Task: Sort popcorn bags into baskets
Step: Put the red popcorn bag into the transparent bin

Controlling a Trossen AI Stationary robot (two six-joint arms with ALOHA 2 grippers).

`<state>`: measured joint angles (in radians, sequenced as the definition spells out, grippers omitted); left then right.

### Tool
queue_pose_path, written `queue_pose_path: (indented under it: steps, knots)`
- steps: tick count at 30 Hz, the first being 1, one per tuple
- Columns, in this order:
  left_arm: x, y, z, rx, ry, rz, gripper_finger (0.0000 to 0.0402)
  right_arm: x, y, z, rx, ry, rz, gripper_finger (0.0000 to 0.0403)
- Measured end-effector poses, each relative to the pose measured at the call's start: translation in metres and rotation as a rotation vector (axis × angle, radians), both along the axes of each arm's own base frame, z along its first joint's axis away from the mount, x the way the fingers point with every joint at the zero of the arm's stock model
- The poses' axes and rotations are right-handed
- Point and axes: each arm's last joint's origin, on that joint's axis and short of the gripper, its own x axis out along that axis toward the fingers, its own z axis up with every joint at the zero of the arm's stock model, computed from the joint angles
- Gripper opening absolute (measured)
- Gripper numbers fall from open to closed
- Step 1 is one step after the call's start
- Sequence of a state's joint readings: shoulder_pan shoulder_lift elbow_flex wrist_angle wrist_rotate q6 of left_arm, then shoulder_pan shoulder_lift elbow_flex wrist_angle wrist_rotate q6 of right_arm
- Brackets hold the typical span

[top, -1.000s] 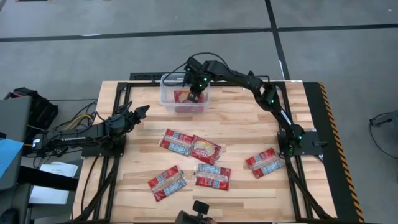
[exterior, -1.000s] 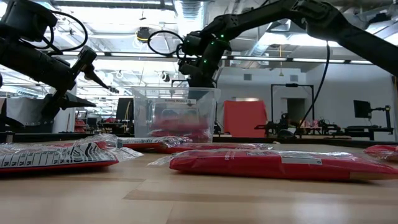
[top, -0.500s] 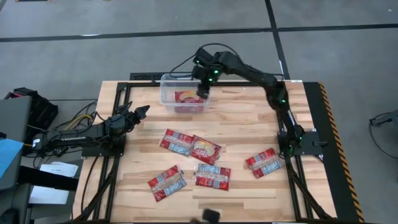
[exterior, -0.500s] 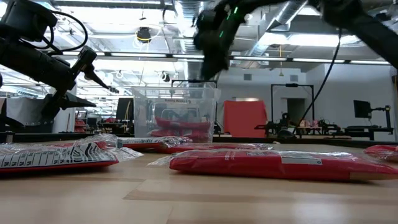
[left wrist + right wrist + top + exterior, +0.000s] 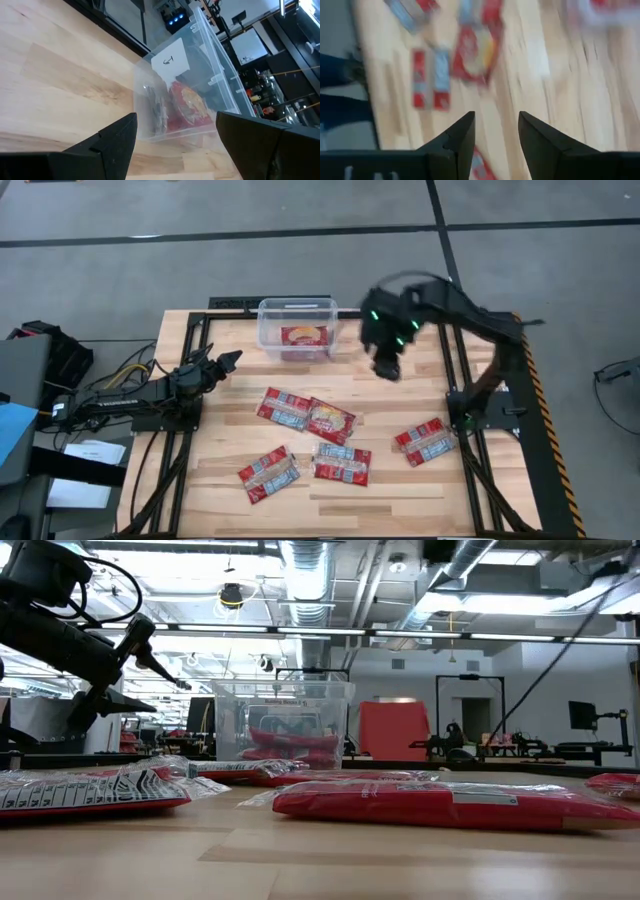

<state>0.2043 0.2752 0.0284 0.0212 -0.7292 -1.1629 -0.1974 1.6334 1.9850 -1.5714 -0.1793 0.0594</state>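
The clear bin (image 5: 264, 308) stands at the table's far edge with red popcorn packets lying flat inside (image 5: 303, 336); the low view shows them through the bin's wall (image 5: 285, 740), as does the left wrist view (image 5: 187, 102). Several more packets lie flat on the table: two side by side in the middle (image 5: 285, 408) (image 5: 331, 420), two nearer (image 5: 268, 473) (image 5: 343, 463), one at the right (image 5: 427, 441). My right gripper (image 5: 386, 366) hangs open above the bare wood to the right of the bin, holding nothing (image 5: 495, 134). My left gripper (image 5: 229, 360) waits open to the left of the bin (image 5: 175, 145).
The black frame rails run along the table's left, right and far edges (image 5: 455, 370). Bare wood lies between the bin and the middle packets (image 5: 300, 375). A white label sticks on the bin's wall (image 5: 171, 59). In the low view, near packets fill the foreground (image 5: 440, 802).
My right gripper has risen out of the bin and swung quickly toward the table's right and near side, now above bare wood. A red packet stays lying in the bin where the gripper was. The left arm has kept still.
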Motion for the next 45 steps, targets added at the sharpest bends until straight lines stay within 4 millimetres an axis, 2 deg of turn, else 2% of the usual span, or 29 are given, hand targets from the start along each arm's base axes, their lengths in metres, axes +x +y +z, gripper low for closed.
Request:
queue_pose_path:
  steps: [5,11,14,17,22,24,31,40,43,45]
  knots:
    - [0.0,0.0,0.0,0.0,0.0,0.0,0.0261,-0.046,0.046,-0.038,-0.035,0.15,-0.026,0.0205]
    - [0.0,0.0,0.0,-0.002,-0.003,0.001,0.0261,-0.08,0.083,-0.112,-0.025,0.249,0.081,0.0268]
    - [0.0,0.0,0.0,-0.002,-0.003,0.002,0.0261,-0.086,0.089,-0.151,-0.037,0.251,0.145,0.0291]
    - [0.0,0.0,0.0,-0.002,-0.003,0.001,0.0261,-0.089,0.086,-0.187,-0.017,0.29,0.206,0.0298]
    - [0.0,0.0,0.0,-0.001,-0.001,0.001,0.0261,-0.098,0.079,-0.234,0.034,0.366,0.313,0.0299]
    - [0.0,0.0,0.0,0.003,0.003,0.0,0.0261,-0.095,0.078,-0.24,0.078,0.405,0.319,0.0298]
    - [0.002,0.0,-0.003,0.002,0.045,-0.005,0.0261,-0.076,0.08,-0.251,0.084,0.361,0.377,0.0295]
    - [0.006,0.001,-0.01,-0.053,0.077,-0.008,0.0261,-0.066,0.084,-0.289,0.122,0.55,0.399,0.0293]
    - [0.007,0.001,-0.013,-0.074,0.083,-0.007,0.0261,-0.063,0.087,-0.295,0.111,0.587,0.419,0.0273]
    - [0.007,0.001,-0.014,-0.085,0.085,-0.013,0.0261,-0.062,0.09,-0.296,0.096,0.592,0.439,0.0242]
